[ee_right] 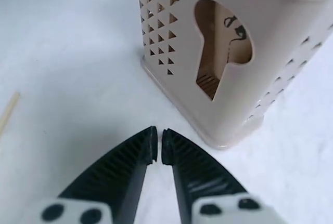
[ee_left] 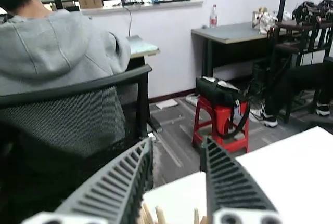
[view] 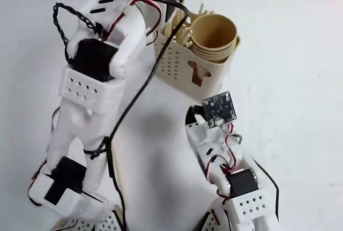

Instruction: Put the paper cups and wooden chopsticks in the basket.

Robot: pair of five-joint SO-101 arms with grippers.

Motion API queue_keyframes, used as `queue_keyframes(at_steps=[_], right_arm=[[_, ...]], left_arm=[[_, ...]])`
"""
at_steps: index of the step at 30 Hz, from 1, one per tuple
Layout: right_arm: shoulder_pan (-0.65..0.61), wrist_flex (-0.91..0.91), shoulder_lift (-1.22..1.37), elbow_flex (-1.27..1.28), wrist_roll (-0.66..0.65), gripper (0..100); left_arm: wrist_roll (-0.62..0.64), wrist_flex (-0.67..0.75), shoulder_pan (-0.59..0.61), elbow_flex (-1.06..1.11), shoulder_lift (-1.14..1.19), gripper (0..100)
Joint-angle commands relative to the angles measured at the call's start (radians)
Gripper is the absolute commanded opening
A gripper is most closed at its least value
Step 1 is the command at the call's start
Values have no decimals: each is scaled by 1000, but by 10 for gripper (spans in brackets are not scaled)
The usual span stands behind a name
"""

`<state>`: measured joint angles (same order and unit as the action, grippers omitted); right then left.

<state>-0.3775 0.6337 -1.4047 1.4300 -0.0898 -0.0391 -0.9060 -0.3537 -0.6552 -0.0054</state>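
Left gripper [ee_left: 177,154] hangs with its jaws parted and nothing between them, above the wooden chopsticks [view: 179,26] standing in the basket [view: 179,62] near the far edge of the desk [view: 300,81]. Stacked paper cups [view: 214,35] sit in the same basket. Right gripper [ee_right: 158,142] is closed on nothing, low over the desk just in front of the basket wall. One loose chopstick [ee_right: 8,114] lies flat on the desk, apart from the basket, so the task looks unfinished.

Two risks, as I judge them: the left arm's black cable [view: 128,107] runs beside the basket and could drag or tip it, and the flat chopstick may slip from a pinch.

Dark marks seen through the basket's cut-out are unreadable, and no other writing is legible.
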Motion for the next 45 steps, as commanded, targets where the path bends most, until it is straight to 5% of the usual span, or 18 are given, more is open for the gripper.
queue_keyframes(at_steps=[1, 8, 19, 24, 31, 45], right_arm=[[8, -18, 16, -8, -9, 34], [12, -18, 19, -8, -3, 33], [10, -15, 19, -6, 0, 31], [10, -15, 19, -6, 0, 31], [10, -15, 19, -6, -3, 31], [16, -15, 19, -6, -9, 31]], left_arm=[[-8, -48, -4, -41, -42, 184], [-12, -287, 54, -40, -153, 142], [-12, -890, 285, -14, -213, 143], [-91, -873, 421, 244, -203, 188], [-104, -833, 461, 605, -206, 207], [-104, -362, 455, 1195, -203, 207]])
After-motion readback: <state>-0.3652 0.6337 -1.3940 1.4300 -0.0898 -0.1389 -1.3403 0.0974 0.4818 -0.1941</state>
